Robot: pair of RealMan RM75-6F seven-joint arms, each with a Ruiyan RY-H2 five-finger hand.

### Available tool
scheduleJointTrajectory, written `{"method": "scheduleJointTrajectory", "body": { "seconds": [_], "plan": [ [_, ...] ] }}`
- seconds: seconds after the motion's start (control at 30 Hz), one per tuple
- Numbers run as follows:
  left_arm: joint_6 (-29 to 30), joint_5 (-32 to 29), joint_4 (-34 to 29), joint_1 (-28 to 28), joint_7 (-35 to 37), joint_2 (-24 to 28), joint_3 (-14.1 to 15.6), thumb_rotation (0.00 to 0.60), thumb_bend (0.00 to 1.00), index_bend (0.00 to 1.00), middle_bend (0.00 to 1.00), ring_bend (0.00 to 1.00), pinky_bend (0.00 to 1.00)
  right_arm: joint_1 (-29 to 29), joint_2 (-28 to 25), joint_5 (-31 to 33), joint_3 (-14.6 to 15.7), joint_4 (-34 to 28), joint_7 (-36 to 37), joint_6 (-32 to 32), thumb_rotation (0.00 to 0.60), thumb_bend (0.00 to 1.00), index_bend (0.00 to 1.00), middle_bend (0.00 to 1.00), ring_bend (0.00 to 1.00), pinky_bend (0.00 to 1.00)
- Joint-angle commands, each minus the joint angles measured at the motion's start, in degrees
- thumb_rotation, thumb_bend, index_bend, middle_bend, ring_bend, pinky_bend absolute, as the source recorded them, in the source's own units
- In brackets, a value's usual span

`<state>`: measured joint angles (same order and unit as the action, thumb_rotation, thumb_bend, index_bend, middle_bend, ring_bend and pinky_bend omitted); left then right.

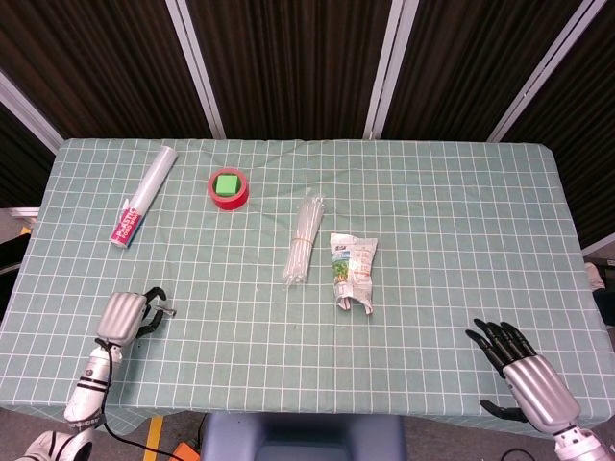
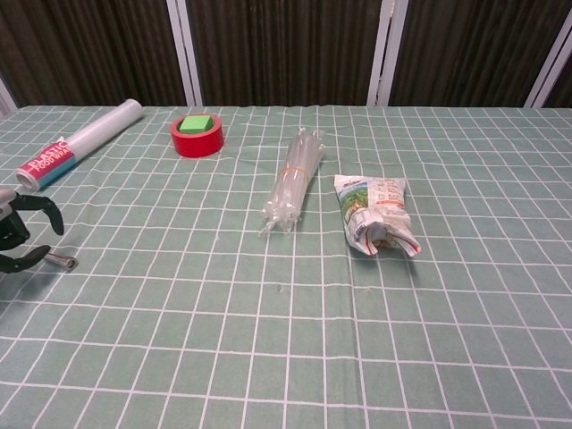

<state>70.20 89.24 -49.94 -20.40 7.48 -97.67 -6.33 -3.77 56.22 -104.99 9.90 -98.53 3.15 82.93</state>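
Green checked tablecloth (image 1: 432, 221); left robot hand (image 1: 130, 312) curled over bolt (image 2: 63, 261), right robot hand (image 1: 519, 370) spread.

Left hand (image 1: 128, 314) hovers with fingers curled; right hand (image 1: 519, 366) hovers spread.

I see a small metal bolt (image 1: 169, 309) lying flat on the green checked cloth near my front-left edge, head toward the right, just at the curled fingertips of my left hand (image 1: 125, 315).
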Motion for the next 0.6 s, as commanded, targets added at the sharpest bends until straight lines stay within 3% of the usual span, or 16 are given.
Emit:
{"method": "scheduleJointTrajectory", "body": {
  "seconds": [0.03, 0.27, 0.6],
  "plan": [
    [-2.3, -1.4, 5.6, -1.7, 2.0, -3.1, 0.3, 0.6, 0.43, 0.45, 1.0, 1.0, 1.0, -0.1, 0.0, 0.3, -0.1, 0.0, -0.2, -0.3, 0.6, 0.24, 0.0, 0.0, 0.0, 0.0],
    [-1.9, -0.9, 10.0, -1.8, 4.5, -4.6, 2.2, 0.6, 0.43, 0.46, 1.0, 1.0, 1.0, -0.1, 0.1, 0.7, -0.2, -0.1, -0.6, -0.5, 0.6, 0.24, 0.0, 0.0, 0.0, 0.0],
    [-2.2, -1.4, 11.6, -2.0, 5.7, -4.9, 3.4, 0.6, 0.43, 0.47, 1.0, 1.0, 1.0, 0.0, 0.1, 0.5, -0.1, -0.2, -0.7, -0.5, 0.6, 0.24, 0.0, 0.0, 0.0, 0.0]
  ]
}}
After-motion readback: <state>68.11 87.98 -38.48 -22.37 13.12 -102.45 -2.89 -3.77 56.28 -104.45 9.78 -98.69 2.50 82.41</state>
